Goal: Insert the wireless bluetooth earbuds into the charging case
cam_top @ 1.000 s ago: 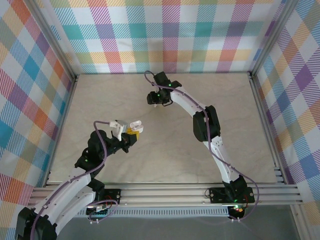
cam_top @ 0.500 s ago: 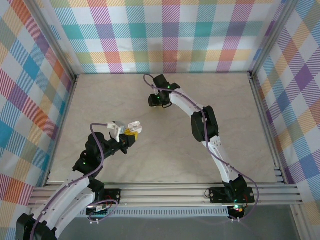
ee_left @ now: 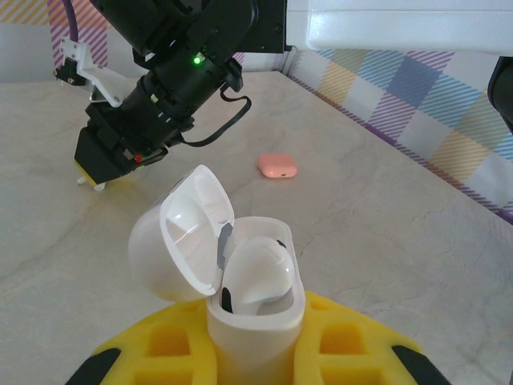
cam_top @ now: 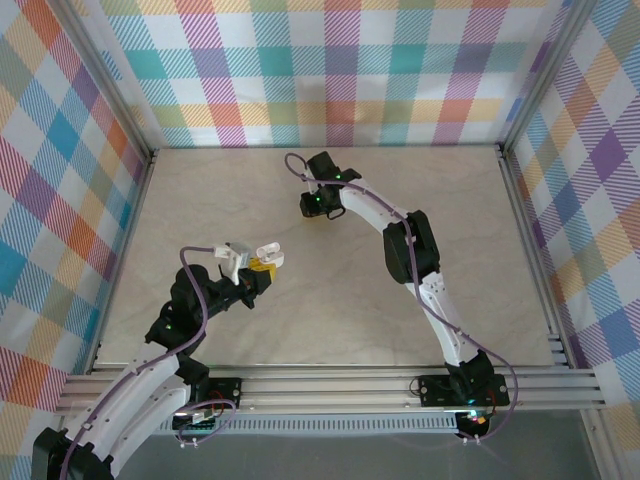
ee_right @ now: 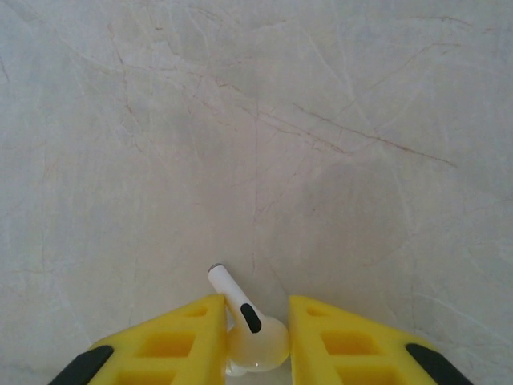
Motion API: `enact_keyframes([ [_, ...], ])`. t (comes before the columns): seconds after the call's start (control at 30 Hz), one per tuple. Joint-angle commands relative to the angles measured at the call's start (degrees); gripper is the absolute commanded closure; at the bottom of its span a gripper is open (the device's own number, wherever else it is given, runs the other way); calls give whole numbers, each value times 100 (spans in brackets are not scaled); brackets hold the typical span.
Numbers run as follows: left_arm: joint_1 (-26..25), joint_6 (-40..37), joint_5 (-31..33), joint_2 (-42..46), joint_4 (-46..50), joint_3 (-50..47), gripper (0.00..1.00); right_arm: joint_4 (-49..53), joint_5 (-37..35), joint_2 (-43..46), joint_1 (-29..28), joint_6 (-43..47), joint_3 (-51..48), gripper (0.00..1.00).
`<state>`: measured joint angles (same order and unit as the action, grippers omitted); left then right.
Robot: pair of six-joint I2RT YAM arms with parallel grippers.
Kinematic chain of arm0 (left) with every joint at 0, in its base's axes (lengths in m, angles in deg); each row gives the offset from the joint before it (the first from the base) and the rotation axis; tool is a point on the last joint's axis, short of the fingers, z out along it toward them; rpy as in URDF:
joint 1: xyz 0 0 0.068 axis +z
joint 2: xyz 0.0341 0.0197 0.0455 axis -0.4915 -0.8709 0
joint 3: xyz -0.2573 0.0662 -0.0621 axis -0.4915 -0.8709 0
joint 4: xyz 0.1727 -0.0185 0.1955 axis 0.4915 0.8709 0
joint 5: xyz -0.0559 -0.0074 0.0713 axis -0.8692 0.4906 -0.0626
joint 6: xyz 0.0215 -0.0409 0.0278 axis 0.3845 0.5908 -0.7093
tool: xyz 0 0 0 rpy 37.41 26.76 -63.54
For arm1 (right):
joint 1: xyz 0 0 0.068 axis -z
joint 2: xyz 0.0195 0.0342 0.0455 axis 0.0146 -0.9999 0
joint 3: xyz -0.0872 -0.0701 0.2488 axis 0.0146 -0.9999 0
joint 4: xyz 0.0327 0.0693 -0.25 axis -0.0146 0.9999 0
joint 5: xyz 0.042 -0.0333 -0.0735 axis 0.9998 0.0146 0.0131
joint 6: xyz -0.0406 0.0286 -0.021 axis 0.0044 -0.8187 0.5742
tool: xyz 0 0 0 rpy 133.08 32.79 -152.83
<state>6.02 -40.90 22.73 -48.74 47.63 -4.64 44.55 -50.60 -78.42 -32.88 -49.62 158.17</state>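
White earbud (ee_right: 260, 341) sits at the bottom edge of the right wrist view. My right claw (ee_right: 256, 309) is narrow and closed about its head. Its stem runs toward the upper left, low over the counter (ee_right: 321, 120).

In the left wrist view my left claw (ee_left: 256, 357) grips the charging case (ee_left: 268, 317) upright at the bottom middle. The lid (ee_left: 188, 237) is tipped back to the left, and one seated bud (ee_left: 258, 269) fills part of the mouth. A pink case (ee_left: 276, 166) lies behind, in the middle of the frame.

In the top view the case (cam_top: 268, 254) is left of the middle. The right claw (cam_top: 314, 207) is above the middle, well apart from it. So the case lies toward the lower left of the right claw. I judge that the stem must be turned downward before it meets the free slot.
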Motion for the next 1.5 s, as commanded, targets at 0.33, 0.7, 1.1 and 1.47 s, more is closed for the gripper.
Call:
enact_keyframes([
  [0.33,58,182,-277,314,94,-58,100,-628,426,1647,-43,924,-2375,84],
  [0.7,57,105,-755,420,-364,-151,100,-1616,880,3983,-47,1726,-4832,87],
  [1.1,57,140,-723,487,-215,-200,100,-434,943,3986,-119,3267,-5407,85],
  [1.47,57,131,-654,490,-167,-193,100,-30,143,3412,-381,3918,-5139,70],
])
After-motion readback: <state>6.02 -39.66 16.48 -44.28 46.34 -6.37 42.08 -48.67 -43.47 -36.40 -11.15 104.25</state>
